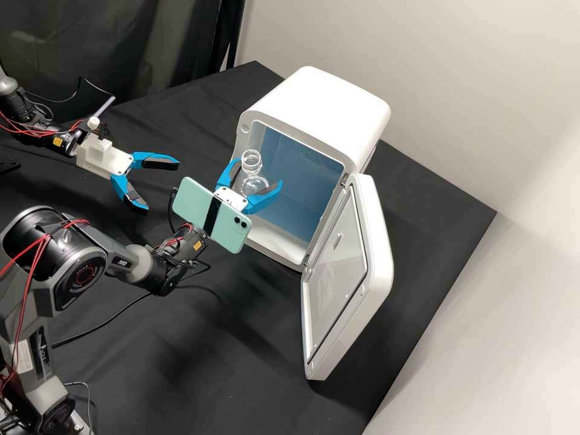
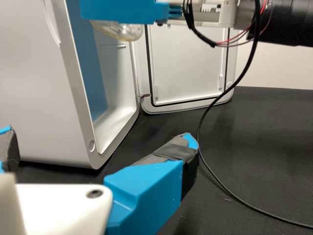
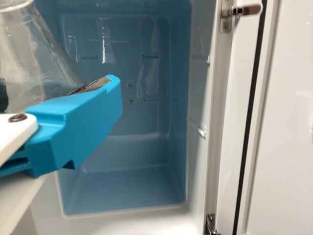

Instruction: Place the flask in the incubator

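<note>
Two blue fingers of the right gripper (image 1: 257, 175) clasp a clear glass flask (image 1: 251, 162) at the mouth of the white incubator (image 1: 326, 109), which stands near the far right edge of the black bench (image 1: 211, 338). The flask hangs upright, neck up, on the threshold of the blue-lined chamber, above the chamber floor rather than on it. The incubator's door (image 1: 347, 272) is swung wide toward the bench's near right edge, leaving the opening free.

The left gripper (image 1: 161, 184) hangs over the bench toward its far left edge, well apart from the incubator, with its jaws spread and nothing between them.

The flask looks empty, so it is probably light. It is stiff, smooth and breakable, and its cone-shaped wall gives the fingers a sloping, slippery seat. The surest hold seems to be across the body just under the neck, where the glass narrows, with only enough squeeze to stop it sliding. A knock against the chamber's rim, or a drop onto its hard floor, could crack it (the plastic lining offers no cushion).

The bench is covered in a matt black cloth, which should grip the incubator's base well. A black cable (image 2: 220, 166) trails across the cloth beside the incubator. A mint-green phone (image 1: 211, 214) is strapped to the right arm's wrist. A pale wall (image 1: 483, 90) runs along the far right edge, and a dark curtain (image 1: 121, 42) hangs beyond the far left corner.
</note>
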You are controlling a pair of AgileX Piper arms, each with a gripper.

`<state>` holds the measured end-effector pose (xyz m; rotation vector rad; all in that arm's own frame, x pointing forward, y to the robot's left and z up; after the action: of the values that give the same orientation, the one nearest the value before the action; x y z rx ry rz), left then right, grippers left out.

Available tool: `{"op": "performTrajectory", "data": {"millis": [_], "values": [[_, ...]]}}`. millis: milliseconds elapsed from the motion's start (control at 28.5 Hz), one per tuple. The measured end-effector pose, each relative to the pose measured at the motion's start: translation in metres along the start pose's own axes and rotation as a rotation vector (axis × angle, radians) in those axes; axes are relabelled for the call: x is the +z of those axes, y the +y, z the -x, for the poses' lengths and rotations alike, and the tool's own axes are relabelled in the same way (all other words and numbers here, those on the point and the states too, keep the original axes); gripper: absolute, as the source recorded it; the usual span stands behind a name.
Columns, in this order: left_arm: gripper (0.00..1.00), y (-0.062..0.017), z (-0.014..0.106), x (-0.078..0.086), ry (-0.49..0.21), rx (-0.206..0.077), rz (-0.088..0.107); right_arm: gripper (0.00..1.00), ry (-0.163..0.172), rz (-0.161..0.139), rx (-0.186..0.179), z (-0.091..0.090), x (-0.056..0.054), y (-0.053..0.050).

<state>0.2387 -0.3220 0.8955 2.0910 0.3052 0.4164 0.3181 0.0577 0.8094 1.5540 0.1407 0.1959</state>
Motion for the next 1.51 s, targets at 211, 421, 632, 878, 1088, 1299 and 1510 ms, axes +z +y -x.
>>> {"op": "performTrajectory", "data": {"millis": [211,421,632,878,1088,1299,1510], "values": [[1.0,0.0,0.0,0.0,0.0,0.0,0.0,0.0,-0.027,-0.002,-0.027,-0.007,0.01,-0.01],[1.0,0.0,0.0,0.0,0.0,0.0,0.0,0.0,-0.047,-0.003,-0.041,-0.017,0.021,-0.017],[1.0,0.0,0.0,0.0,0.0,0.0,0.0,0.0,-0.103,0.01,-0.038,-0.018,0.041,-0.017],[1.0,0.0,0.0,0.0,0.0,0.0,0.0,0.0,-0.179,0.016,-0.02,-0.015,0.066,-0.011],[1.0,0.0,0.0,0.0,0.0,0.0,0.0,0.0,-0.189,0.018,-0.012,-0.017,0.07,-0.01],[1.0,0.0,0.0,0.0,0.0,0.0,0.0,0.0,-0.173,0.017,0.0,-0.026,0.07,-0.008],[1.0,0.0,0.0,0.0,0.0,0.0,0.0,0.0,-0.133,-0.035,-0.01,-0.031,0.067,-0.008]]}}
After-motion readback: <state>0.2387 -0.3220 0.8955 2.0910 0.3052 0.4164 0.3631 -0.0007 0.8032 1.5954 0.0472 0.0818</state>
